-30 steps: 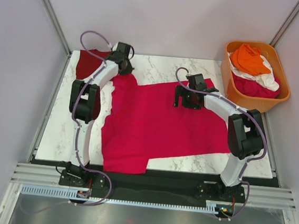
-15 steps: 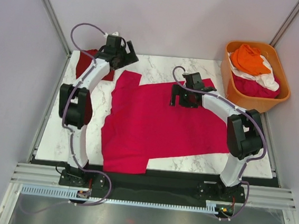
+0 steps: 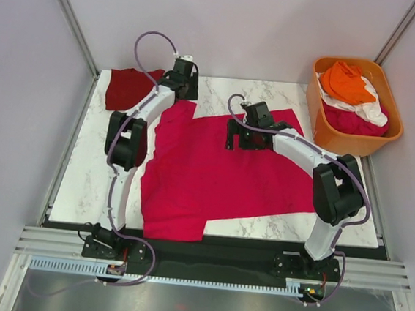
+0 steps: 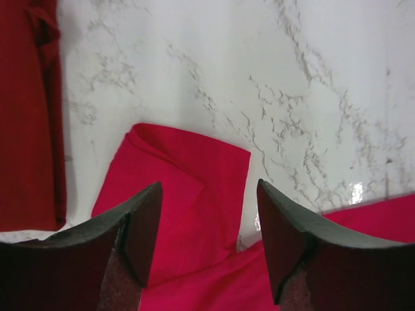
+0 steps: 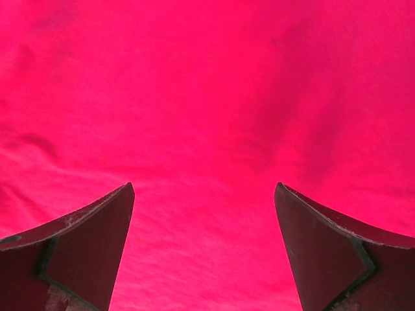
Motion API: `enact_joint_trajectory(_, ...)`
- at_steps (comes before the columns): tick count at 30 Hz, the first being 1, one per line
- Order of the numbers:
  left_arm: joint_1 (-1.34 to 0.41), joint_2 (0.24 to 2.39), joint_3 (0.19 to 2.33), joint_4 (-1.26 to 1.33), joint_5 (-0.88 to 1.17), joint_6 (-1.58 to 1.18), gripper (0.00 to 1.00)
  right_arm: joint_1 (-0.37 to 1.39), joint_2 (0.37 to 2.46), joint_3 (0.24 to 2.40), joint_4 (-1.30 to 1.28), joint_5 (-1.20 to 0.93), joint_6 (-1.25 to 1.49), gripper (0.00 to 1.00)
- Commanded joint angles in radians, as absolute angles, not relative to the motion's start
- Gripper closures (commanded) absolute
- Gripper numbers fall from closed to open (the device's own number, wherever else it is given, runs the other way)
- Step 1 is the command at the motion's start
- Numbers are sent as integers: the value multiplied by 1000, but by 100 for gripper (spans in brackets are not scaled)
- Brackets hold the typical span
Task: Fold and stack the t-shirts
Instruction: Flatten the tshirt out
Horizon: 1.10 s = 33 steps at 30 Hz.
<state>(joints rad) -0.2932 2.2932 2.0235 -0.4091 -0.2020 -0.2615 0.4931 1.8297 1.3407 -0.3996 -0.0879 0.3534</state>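
The spread t-shirt (image 3: 220, 179) lies flat on the middle of the table (image 3: 80, 180). It reaches from the near edge toward the far edge, with one sleeve at its far left and its right part stretching toward the table's right side. The folded t-shirt (image 3: 129, 88) lies on the table's far left corner, just left of that sleeve and apart from it. The tub (image 3: 341, 143) stands at the far right, just beside the table's corner, with a heap of t-shirts (image 3: 353, 96) in it. The left end effector (image 3: 186, 86) hangs over the far left sleeve. The right end effector (image 3: 237, 136) hangs over the far middle of the spread t-shirt, well left of the tub.
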Motion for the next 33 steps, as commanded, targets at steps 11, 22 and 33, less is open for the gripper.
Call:
enact_joint_trajectory(11,-325,2453,2111,-439,-354,-178,43,491,1778,1308,-422,-23,311,2)
enact_joint_trajectory(22,-325,2477,2140,-442,-399,-163,50,489,1822,1328,-426,-14,305,2)
enact_joint_trajectory(33,-341,2503,2167,-521,-400,-164,43,483,1832,1333,-433,-12,301,2)
